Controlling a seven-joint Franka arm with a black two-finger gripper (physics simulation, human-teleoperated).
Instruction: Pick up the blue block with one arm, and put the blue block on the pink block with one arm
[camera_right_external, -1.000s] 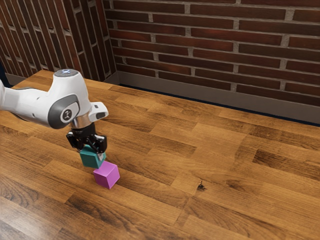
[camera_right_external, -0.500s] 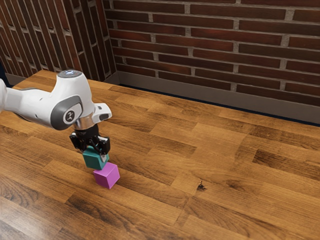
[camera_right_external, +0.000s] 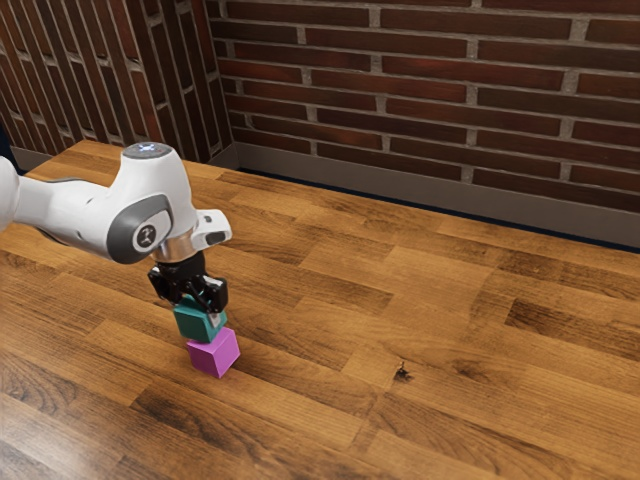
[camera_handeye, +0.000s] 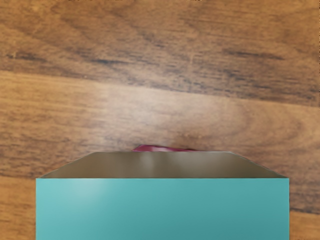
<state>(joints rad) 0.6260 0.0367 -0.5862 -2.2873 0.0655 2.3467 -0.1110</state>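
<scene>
Gripper (camera_right_external: 199, 304) clasps blue block (camera_right_external: 200, 323), seemingly touching pink block (camera_right_external: 214, 354).

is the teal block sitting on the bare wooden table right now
No, the teal cube is held between the fingers of the black end effector, right above the pink cube and off the wooden table.

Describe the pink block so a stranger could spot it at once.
Start at the wooden table in front of the brick wall, and follow the white arm down to its black hand. The hand grips a teal-blue block; the pink block sits directly beneath it. It is the only magenta cube, and the lower of the two.
</scene>
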